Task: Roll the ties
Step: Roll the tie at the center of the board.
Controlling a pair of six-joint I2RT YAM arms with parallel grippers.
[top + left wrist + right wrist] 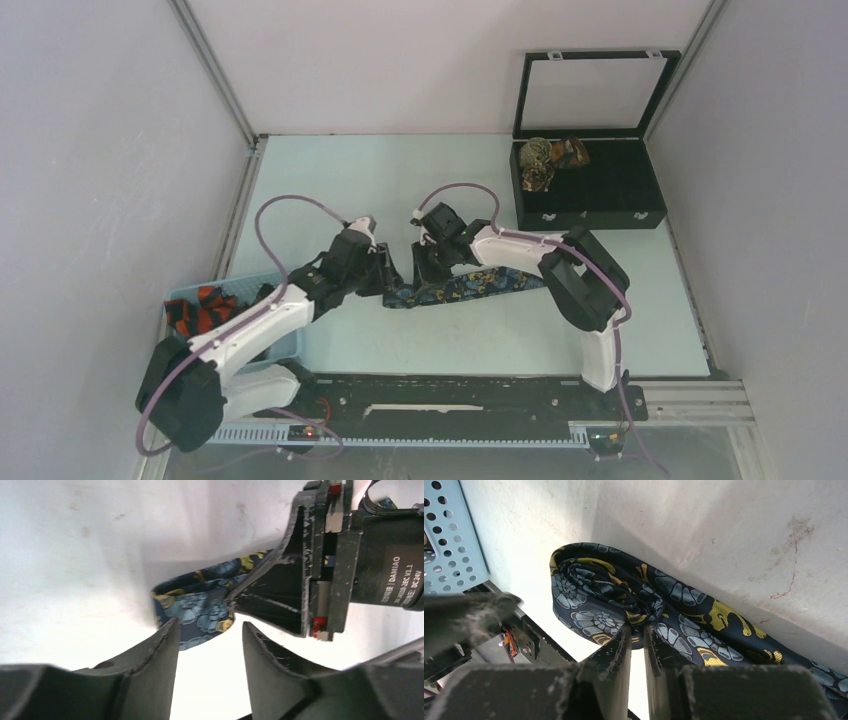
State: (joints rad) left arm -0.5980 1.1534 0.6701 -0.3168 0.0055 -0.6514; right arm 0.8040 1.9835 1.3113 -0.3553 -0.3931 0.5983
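A dark navy tie [480, 285] with blue and yellow patterns lies across the table's middle, its left end folded over into a loose loop [200, 607]. My right gripper [636, 627] is shut on that folded end, with the tie [684, 615] bunched between its fingertips. In the top view the right gripper [432, 272] stands over the tie's left part. My left gripper [210, 625] is open just in front of the loop with nothing between its fingers; from above the left gripper [388, 283] sits at the tie's left tip. The right gripper's finger [280, 590] presses on the fabric.
A black box [590, 190] with its lid raised stands at the back right and holds rolled ties [545, 160]. A light blue perforated basket [215, 285] at the near left holds orange-red and black ties [200, 310]. Enclosure walls rise on both sides.
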